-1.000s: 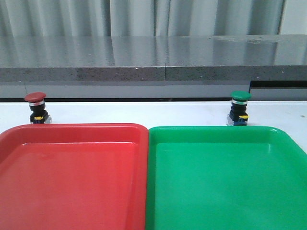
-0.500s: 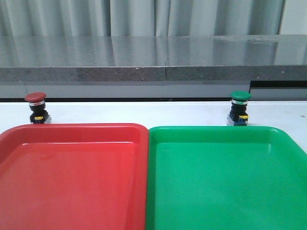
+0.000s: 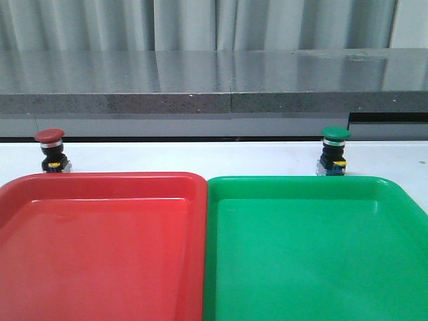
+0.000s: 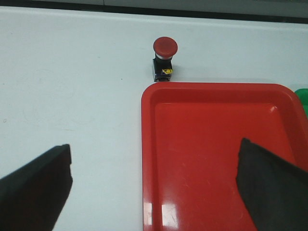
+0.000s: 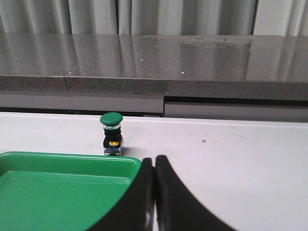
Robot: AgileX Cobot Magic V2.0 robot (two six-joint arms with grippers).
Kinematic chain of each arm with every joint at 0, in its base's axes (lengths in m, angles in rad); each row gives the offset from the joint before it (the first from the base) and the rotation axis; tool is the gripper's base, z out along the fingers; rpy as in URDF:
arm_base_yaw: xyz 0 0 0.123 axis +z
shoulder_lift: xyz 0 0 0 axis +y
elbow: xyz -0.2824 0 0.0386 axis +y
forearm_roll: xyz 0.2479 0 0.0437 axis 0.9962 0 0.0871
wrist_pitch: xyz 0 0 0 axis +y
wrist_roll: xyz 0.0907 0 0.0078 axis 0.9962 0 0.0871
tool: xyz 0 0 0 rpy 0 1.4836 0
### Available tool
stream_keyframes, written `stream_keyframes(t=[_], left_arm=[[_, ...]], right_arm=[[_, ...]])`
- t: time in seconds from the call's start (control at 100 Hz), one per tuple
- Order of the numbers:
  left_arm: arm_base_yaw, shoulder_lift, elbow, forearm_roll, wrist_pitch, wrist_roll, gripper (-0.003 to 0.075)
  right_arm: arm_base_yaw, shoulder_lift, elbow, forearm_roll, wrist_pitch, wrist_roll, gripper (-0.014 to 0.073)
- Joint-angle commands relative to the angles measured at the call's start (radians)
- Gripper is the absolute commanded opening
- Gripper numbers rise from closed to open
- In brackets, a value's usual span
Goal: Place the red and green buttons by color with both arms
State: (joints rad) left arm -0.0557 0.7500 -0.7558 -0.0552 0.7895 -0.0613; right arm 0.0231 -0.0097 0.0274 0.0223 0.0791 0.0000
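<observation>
The red button (image 3: 51,150) stands upright on the white table just behind the red tray (image 3: 100,194); the left wrist view has the red button (image 4: 164,58) beyond the tray's far corner. The green button (image 3: 334,150) stands behind the green tray (image 3: 314,200), and the green button (image 5: 111,133) is upright in the right wrist view too. My left gripper (image 4: 154,180) is open, its fingers wide apart over the red tray's edge, holding nothing. My right gripper (image 5: 154,166) is shut and empty, by the green tray's corner. Neither gripper appears in the front view.
A grey stone ledge (image 3: 214,83) runs along the back of the table, with curtains behind it. The two trays sit side by side, touching, across the front. White table (image 4: 72,96) surface lies left of the red tray.
</observation>
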Motion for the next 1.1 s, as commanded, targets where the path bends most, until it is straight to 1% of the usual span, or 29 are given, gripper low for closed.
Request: stream_keyframes(t=[0.0,0.18,0.3,0.63,0.9,1.09], left_arm=[[0.001,0.051,-0.060,-0.004,-0.086,-0.004,0.0660],[0.001,0.217,-0.159,-0.026,-0.088,-0.004,0.0660],[0.001,0.337,-0.228,-0.034,-0.118,-0.004,0.0660],[-0.081,0.639,-0.398,-0.011,-0.228,-0.004,0.0660],[-0.085,0.892,-0.550,-0.008,-0.235,-0.004,0.0660],[-0.085,1.027,-0.633,0.002,-0.237,-0.004,0.0660]], right_arm=[[-0.003,-0.022,-0.014,-0.012,-0.087,0.000,-0.0068],[-0.003,-0.022,-0.014,-0.012,-0.087,0.000,-0.0068],[-0.003,-0.022,-0.014,-0.012,-0.087,0.000,-0.0068],[-0.003,-0.022,-0.014,-0.012,-0.087,0.000,-0.0068],[-0.003,-0.022,-0.014,-0.012,-0.087,0.000,-0.0068],[-0.003,-0.022,-0.014,-0.012,-0.087,0.000,-0.0068]])
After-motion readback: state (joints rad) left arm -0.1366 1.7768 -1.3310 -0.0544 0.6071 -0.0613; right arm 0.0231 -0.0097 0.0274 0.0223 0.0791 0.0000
